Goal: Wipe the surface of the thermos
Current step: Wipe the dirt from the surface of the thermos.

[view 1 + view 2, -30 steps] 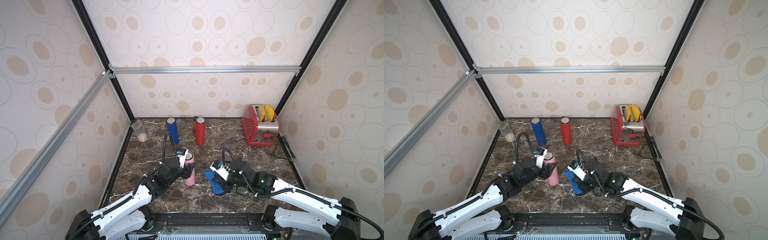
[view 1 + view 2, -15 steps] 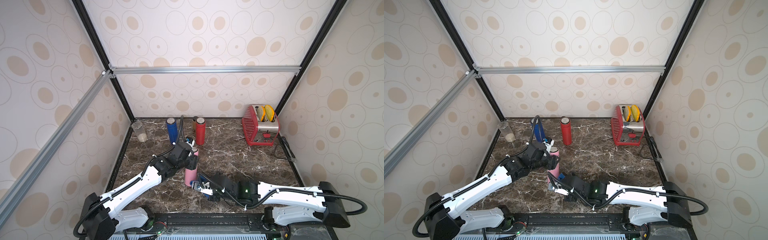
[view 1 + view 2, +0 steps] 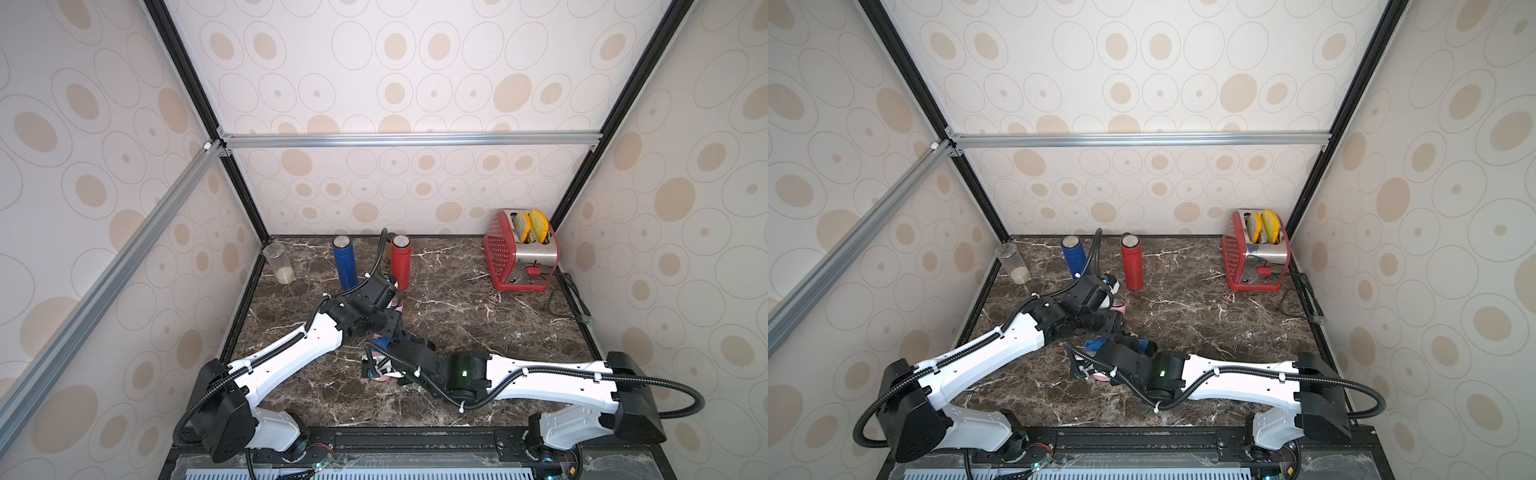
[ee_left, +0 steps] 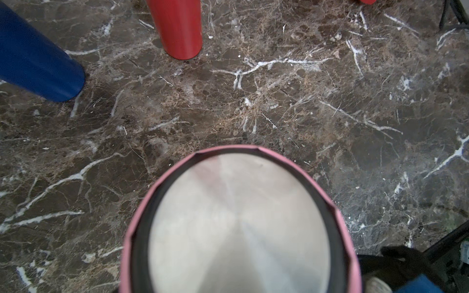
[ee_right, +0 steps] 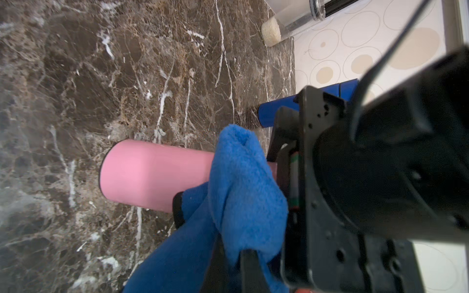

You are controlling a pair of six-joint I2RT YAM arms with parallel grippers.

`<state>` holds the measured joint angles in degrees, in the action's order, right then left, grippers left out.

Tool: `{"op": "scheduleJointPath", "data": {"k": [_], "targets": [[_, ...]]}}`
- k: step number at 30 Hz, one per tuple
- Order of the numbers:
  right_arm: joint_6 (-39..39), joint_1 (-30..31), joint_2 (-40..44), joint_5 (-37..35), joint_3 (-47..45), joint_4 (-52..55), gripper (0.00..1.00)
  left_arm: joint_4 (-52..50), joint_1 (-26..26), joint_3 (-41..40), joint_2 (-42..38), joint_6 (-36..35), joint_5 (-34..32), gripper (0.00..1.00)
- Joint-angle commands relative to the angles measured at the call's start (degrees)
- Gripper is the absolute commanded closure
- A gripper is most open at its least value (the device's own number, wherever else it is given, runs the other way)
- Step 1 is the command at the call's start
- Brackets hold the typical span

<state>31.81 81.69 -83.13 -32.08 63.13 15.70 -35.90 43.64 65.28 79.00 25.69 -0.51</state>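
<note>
From both top views: mid-table on the brown marble tabletop (image 3: 478, 316), clamped near its cap by the left gripper (image 3: 388, 326), a pink cylindrical thermos (image 3: 1119, 308). Pressed to its side, a fluffy blue cloth (image 3: 1096, 344) pinched tight in the right gripper (image 3: 1121, 347).
From the left wrist: straight down onto its round steel lid (image 4: 238, 223).
From the right wrist: cloth lapped over the pink body.

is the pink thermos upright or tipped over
Upright: the pink thermos stands on its base on the marble table, like the standing blue thermos.

Left arm (image 3: 291, 353) and right arm (image 3: 540, 374) meet mid-table at the pink thermos (image 3: 380, 376) — mostly hidden, only slivers showing. A blue cloth (image 3: 384, 343) lies against it. Along the back: clear jar (image 3: 279, 262), blue thermos (image 3: 345, 264), red thermos (image 3: 401, 262), red toaster (image 3: 519, 253).
</note>
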Motion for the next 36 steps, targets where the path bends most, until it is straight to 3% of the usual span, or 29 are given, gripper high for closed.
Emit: {"op": "scheduleJointPath", "data": {"k": [1,11,30,36], "targets": [[5.5,0.3,-2.0,-3.1,2.5,-1.7,1.0,-2.4,0.4,3.9,0.1,0.4,0.7,0.6],[15.1,-1.4,-7.3,-5.8,4.7,-8.7,1.0,-4.3,0.4,5.3,1.2,0.5,2.5,0.59],[7.4,-2.0,-13.6,-0.4,-1.9,-3.3,1.0,-12.5,0.4,11.3,5.0,-2.6,1.6,0.54],[10.7,-1.8,-14.5,-4.4,-2.2,-6.5,1.0,-13.3,0.5,11.0,6.3,-2.8,2.6,0.53]]}}
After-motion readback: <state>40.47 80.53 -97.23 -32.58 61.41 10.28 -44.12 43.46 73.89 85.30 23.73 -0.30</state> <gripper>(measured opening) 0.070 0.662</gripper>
